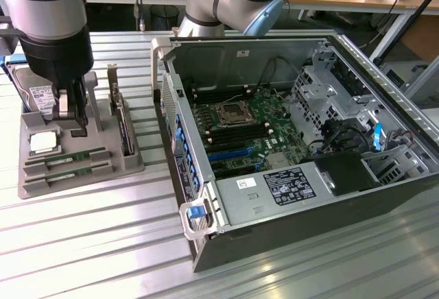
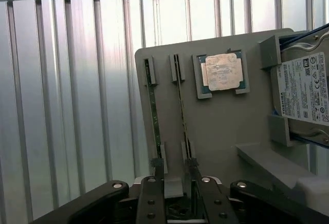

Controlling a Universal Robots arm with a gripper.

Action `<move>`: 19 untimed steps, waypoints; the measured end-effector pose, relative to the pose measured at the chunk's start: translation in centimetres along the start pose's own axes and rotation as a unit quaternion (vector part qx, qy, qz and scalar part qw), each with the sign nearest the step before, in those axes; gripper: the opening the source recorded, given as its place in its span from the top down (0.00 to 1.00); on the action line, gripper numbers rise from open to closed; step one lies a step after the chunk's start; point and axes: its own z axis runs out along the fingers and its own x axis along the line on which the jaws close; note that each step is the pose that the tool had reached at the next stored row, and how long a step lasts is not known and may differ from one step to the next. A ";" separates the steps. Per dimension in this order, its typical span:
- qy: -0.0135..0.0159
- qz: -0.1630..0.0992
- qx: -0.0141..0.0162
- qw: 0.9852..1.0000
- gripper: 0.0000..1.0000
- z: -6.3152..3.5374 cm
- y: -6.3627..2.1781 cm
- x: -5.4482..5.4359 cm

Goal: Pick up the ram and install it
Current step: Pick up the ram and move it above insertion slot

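Hovering low over the grey moulded plastic tray (image 1: 34, 186) (image 2: 221, 131), the jaws stand partly open and hold nothing. In the wrist view I see their two black fingers (image 2: 153, 193) parted, with bare tray between them. The tips do not touch the tray.

The ram, a long thin green circuit-board stick (image 1: 68, 156) (image 2: 181, 106), lies on edge in a tray slot, ungripped. A second green stick (image 1: 68, 171) (image 2: 152, 106) of the same kind sits in the next slot, parallel and just beside it. In the wrist view the fingers sit just past one end of both sticks.

Also on the tray:
- a square silver-topped CPU chip (image 1: 42, 142) (image 2: 223, 72), next to the ram
- a labelled metal hard drive (image 1: 38, 97) (image 2: 308, 88)
- a dark expansion card (image 1: 123, 127), standing on edge

The tray rests on the ribbed aluminium counter (image 1: 103, 244) at the exterior view's left. The open dark computer case (image 1: 384, 196) lies at that view's right, with its green motherboard (image 1: 254, 121) exposed. Both sticks are well apart from the case, so I log the ram as not yet picked up.
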 end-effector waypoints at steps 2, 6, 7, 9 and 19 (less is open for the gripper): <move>0.000 0.000 0.000 1.000 0.70 0.22 0.06 0.0; 0.000 0.000 0.000 1.000 0.70 0.61 0.13 0.0; 0.000 0.000 0.000 1.000 0.70 0.74 0.14 0.0; 0.000 0.000 0.000 1.000 0.70 1.04 0.17 0.0; 0.000 0.000 0.000 1.000 0.70 2.53 0.29 -0.1</move>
